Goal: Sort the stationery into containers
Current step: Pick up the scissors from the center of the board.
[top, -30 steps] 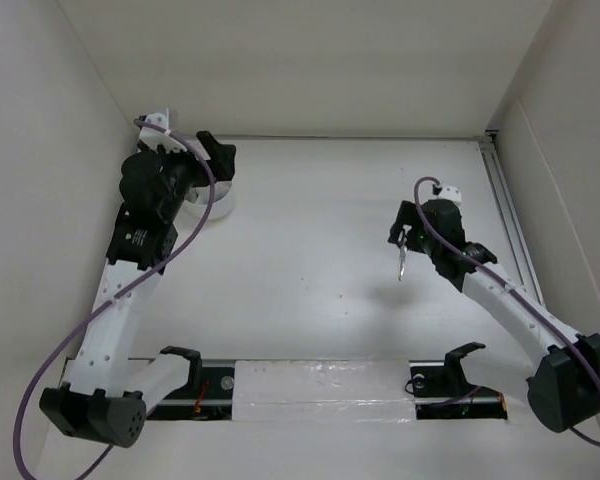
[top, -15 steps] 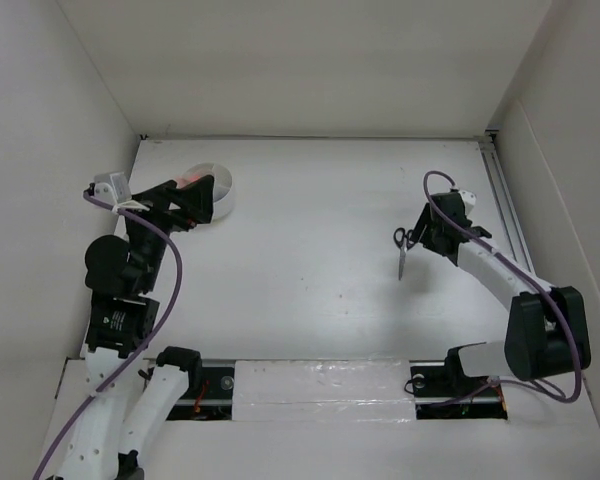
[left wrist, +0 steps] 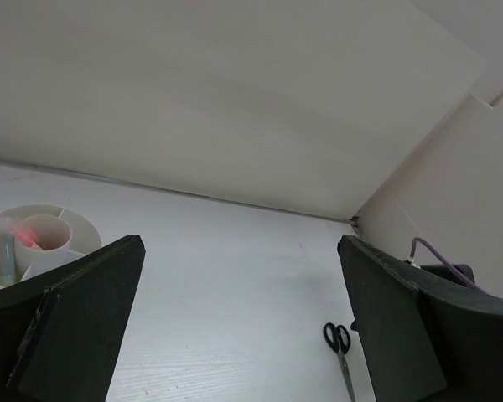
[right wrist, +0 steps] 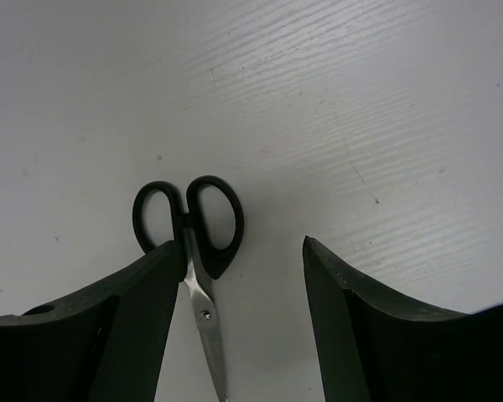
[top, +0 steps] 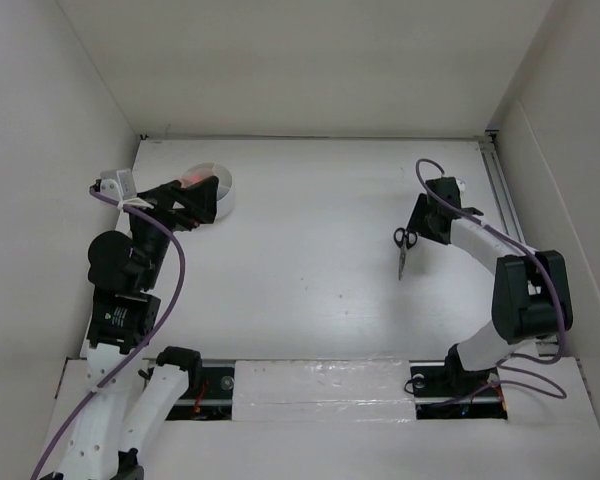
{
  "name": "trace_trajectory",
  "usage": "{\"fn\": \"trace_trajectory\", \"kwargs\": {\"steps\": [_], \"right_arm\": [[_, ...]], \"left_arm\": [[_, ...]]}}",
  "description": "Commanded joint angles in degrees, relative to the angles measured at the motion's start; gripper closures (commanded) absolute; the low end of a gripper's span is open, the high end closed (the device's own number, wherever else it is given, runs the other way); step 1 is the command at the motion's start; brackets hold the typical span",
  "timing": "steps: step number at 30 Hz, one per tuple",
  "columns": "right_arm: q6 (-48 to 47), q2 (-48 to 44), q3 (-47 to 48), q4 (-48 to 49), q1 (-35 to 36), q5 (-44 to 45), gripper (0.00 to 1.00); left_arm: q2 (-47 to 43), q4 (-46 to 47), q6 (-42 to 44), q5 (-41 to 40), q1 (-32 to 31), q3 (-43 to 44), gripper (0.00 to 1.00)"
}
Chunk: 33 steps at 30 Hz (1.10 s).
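Fingers of the left gripper (left wrist: pixel 235 335) stand wide apart and empty, one covering the near edge of the round white divided tub (left wrist: pixel 82 224). A pink pen (left wrist: pixel 21 233) and a pale green bar (left wrist: pixel 4 251) show inside it; the tub's left side is cut off. The right gripper (right wrist: pixel 243 251) is spread open around the black-handled steel scissors (right wrist: pixel 189 219), which lie flat on the white table (right wrist: pixel 360 100), blade tip out of frame.

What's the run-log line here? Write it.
left end effector: open, by round white divided tub | right end effector: open, over black-handled scissors | scissors: ungrasped
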Motion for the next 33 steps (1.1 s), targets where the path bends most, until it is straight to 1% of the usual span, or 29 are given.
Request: {"fn": "trace_trajectory", "kwargs": {"steps": [1,3,5,14,16,17,20,23,27,28,29,30,32,33], "right_arm": [[-1.5,2.3,3.5,1.3,-0.5,-1.0,0.34],[-1.5,4.0,4.1,1.3,-0.5,-1.6,0.37],[-1.5,4.7,4.1,1.3,-0.5,-1.7,0.37],[-1.5,4.2,3.6,0.7,-1.1,0.7,0.38],[-2.2,6.6,3.6,0.7,-1.1,-0.1,0.38],[-2.3,7.6,4.2,-0.6,-1.6,-0.1,0.38],[-2.9,9.5,6.1,-2.5,-1.6,0.6,0.43],[-3.0,9.5,6.6,-3.4,-2.1,-0.1,0.43],[-5.5,10.9,7.9,-5.3,-2.1,-2.1,0.45],[-5.5,11.4,7.9,-6.0,-2.7,-2.8,0.47],[-5.5,11.4,8.5,-6.0,-2.7,-2.8,0.52],[-6.2,11.9,9.1,-6.7,-2.7,-3.5,0.6],[-6.7,12.5,10.3,-7.9,-3.2,-4.2,0.71],[-6.7,13.2,10.3,-7.9,-3.2,-4.2,0.74]], "left_arm": [[-0.1,2.1,1.0,-1.4,0.1,0.7,0.0],[-0.1,2.1,1.6,-1.4,0.1,0.7,0.0],[-0.1,2.1,1.6,-1.4,0.1,0.7,0.0],[-0.1,2.1,1.6,-1.4,0.1,0.2,0.0],[0.4,2.1,1.6,-1.4,0.1,0.2,0.0],[0.4,2.1,2.1,-1.4,0.1,0.2,0.0],[0.4,2.1,2.1,-1.9,0.1,0.2,0.0],[0.4,2.1,2.1,-1.9,0.1,0.2,0.0],[0.9,2.1,2.1,-1.9,0.1,0.2,0.0],[0.9,2.1,2.1,-1.9,0.1,0.2,0.0],[0.9,2.1,2.1,-1.9,0.1,0.2,0.0],[0.9,2.1,2.6,-2.4,0.1,0.2,0.0],[0.9,2.1,2.6,-2.4,0.1,0.7,0.0],[0.9,2.1,2.6,-2.4,0.1,0.7,0.0]]}}
